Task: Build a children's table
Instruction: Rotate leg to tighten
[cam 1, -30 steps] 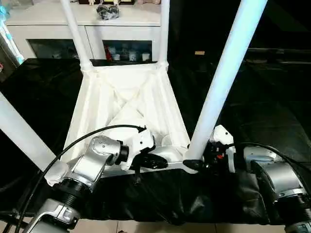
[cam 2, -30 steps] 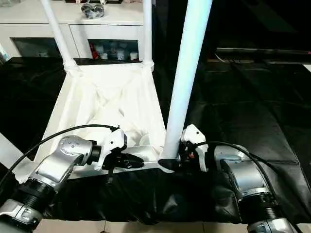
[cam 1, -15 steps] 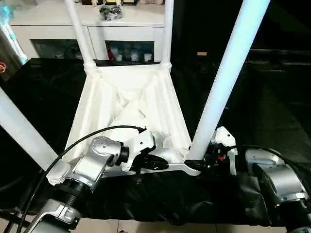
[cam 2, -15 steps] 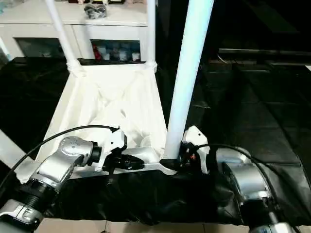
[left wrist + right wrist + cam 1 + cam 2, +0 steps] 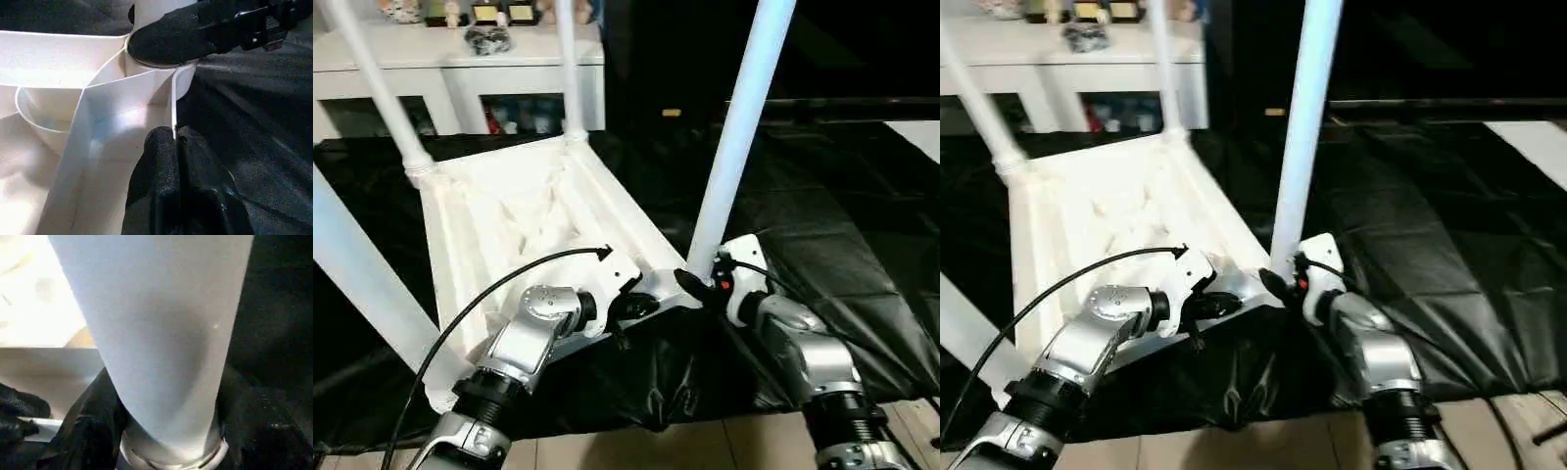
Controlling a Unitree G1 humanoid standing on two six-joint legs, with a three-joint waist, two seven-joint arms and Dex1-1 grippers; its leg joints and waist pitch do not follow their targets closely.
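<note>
Behind the upturned children's table (image 5: 509, 211), pincer-gripped at rim and leg, stands a cabinet (image 5: 460, 69).

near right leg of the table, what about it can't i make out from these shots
- Tip of the near right leg: cut off by the head views' top edge.
- Its seat in the corner socket: covered by the right gripper.
- Grip of the left gripper on the table rim: depth hidden by its own fingers.
</note>
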